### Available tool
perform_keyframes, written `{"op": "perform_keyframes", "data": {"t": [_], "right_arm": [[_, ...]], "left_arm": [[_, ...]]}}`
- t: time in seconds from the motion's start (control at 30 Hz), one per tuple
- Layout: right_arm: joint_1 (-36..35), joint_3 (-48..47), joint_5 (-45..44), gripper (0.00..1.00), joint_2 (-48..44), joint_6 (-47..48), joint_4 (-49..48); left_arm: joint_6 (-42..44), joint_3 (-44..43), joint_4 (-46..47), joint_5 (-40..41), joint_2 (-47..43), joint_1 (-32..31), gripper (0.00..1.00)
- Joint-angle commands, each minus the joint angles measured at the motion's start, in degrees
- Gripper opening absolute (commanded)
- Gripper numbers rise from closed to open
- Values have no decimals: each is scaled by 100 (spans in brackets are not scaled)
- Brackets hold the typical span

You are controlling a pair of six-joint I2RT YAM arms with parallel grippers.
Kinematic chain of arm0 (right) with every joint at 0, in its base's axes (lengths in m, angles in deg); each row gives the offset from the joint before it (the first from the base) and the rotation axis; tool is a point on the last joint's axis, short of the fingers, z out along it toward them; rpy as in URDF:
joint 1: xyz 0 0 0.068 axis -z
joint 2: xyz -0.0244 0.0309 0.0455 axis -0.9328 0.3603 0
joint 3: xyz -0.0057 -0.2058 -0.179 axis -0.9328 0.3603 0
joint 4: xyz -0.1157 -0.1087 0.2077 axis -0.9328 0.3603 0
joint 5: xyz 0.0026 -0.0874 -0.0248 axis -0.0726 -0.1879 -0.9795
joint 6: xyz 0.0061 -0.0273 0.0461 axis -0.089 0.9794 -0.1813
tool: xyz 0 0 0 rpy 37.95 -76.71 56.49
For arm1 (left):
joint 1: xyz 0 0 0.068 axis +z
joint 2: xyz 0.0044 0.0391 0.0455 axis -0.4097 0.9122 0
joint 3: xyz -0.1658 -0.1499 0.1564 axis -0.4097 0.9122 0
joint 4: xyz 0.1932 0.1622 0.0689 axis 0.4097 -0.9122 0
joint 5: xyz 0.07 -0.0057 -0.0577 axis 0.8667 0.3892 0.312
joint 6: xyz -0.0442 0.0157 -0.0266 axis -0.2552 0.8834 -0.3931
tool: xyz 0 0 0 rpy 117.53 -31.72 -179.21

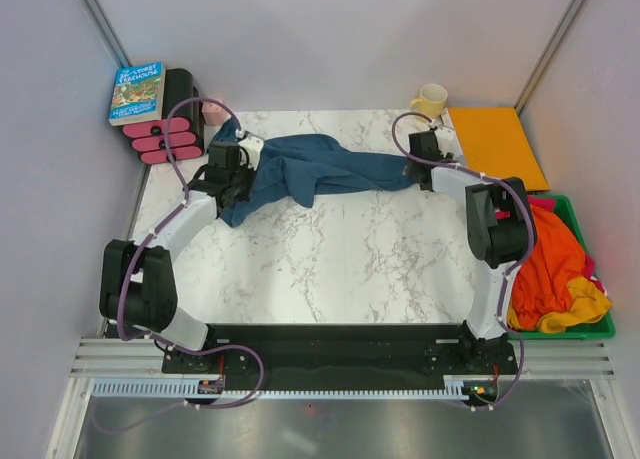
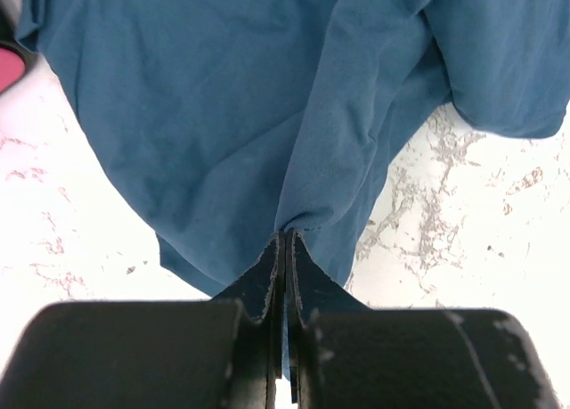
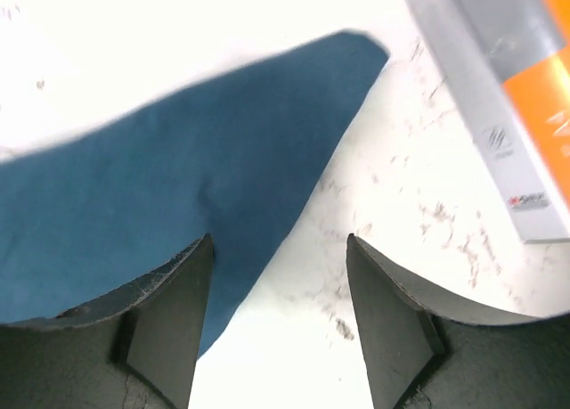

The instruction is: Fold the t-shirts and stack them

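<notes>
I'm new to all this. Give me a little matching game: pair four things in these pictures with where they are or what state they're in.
Column 1:
1 left gripper
2 right gripper
3 mug
4 book

Column 2:
A far left corner
B open
C shut on shirt
D far side, next to orange board

Pairs: 1-C; 2-B; 3-D; 4-A

The shirt (image 1: 320,174) lies across the far part of the table (image 1: 340,269), with the left hand (image 2: 285,235) at its left end and the right hand (image 3: 278,244) over its right end. A book (image 1: 137,92) stands at the far left. A mug (image 1: 431,100) sits at the far right with a folder (image 1: 495,144) to its right. Clothes (image 1: 550,269) fill the bin (image 1: 600,326) at the right edge.
</notes>
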Motion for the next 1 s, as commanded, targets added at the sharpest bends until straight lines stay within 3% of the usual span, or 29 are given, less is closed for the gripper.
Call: {"op": "perform_keyframes", "data": {"t": [0.0,0.13,0.57,0.77,0.97], "right_arm": [[119,-388,-87,69,82,-132,-13],[277,-502,-113,70,161,-211,-57],[559,-2381,-483,70,1251,-246,961],[647,-2743,-474,70,1602,-334,1444],[682,-2437,-456,70,1471,-378,1542]], "left_arm": [[-63,136,40,-81,-126,10,2],[-36,171,58,-46,-82,10,2],[61,443,66,16,-240,10,2],[43,522,66,7,-258,19,2],[25,487,75,-20,-223,19,2]]}}
